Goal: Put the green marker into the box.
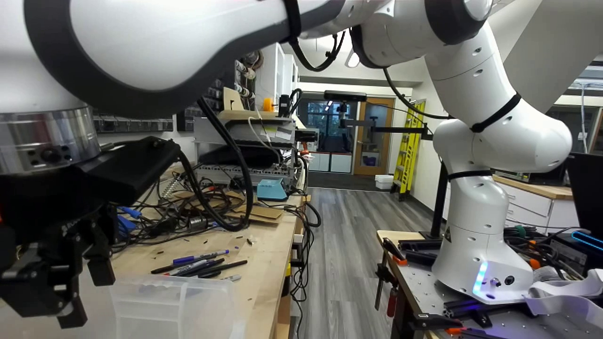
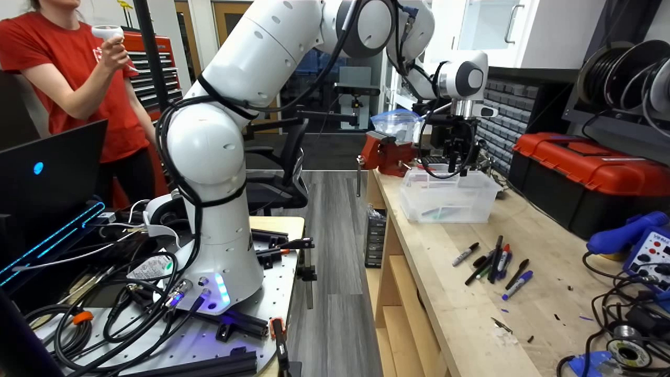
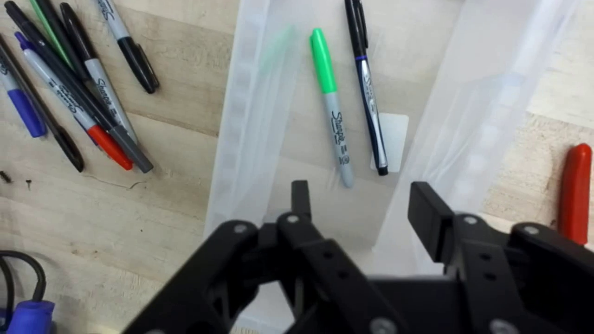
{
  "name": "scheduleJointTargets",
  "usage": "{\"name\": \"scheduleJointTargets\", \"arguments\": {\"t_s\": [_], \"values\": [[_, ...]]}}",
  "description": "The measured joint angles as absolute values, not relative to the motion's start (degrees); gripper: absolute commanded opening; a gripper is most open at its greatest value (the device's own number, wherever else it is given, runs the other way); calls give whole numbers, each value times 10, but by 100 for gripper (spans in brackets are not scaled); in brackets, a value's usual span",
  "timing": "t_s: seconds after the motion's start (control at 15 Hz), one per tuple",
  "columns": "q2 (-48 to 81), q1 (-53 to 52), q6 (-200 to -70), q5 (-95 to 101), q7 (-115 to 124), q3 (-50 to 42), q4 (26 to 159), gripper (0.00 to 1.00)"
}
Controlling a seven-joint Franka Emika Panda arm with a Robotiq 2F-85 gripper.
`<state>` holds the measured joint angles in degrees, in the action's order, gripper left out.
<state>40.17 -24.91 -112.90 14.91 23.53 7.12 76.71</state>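
Note:
The green marker, a grey Sharpie with a green cap, lies inside the box on its floor in the wrist view. The box is a milky-translucent bin with a rimmed edge. It also shows in both exterior views, here and here. A blurred green streak shows through the box wall in an exterior view. My gripper is open with nothing between its fingers. It hangs over the box, its fingertips apart from the marker. It also shows in both exterior views, here and here.
A black and silver pen lies beside the green marker in the box. Several loose pens and markers lie on the wooden table outside it. A red vise, a red-and-black toolbox and tangled cables are around.

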Motion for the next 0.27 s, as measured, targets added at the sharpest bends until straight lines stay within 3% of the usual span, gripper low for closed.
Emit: {"name": "scheduleJointTargets", "arguments": {"t_s": [0.13,0.2,0.27], "values": [[393,-249,-1129,149,236,67,763,98],[389,-249,-1128,150,236,65,761,83],[385,-249,-1127,151,236,63,761,91]]}}
